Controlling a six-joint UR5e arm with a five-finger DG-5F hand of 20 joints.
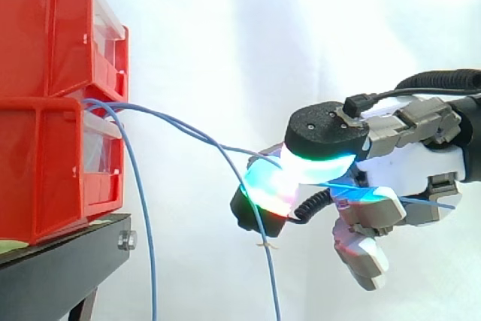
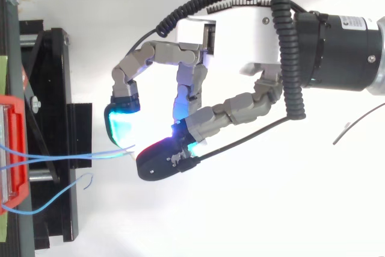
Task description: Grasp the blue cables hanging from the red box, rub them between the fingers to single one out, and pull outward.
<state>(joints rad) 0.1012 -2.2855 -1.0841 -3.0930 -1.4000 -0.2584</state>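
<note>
Pinched between curled pads of hand (image 1: 402, 165): blue cables (image 1: 181, 123), strung roughly level from red box (image 1: 45, 171) rightward to hand (one strand on past the palm, others drooping loose). Pull line judged straight along that axis, away from box. Open room rightward; black stand (image 1: 68, 261) well apart, lower left.

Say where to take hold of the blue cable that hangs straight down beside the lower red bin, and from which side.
Pinch the hanging cable on its straight lower stretch, coming in from the open side where the hand pinches the other cables. It hangs almost vertical and free there, while the lower bin and black stand close off the other side.
</note>
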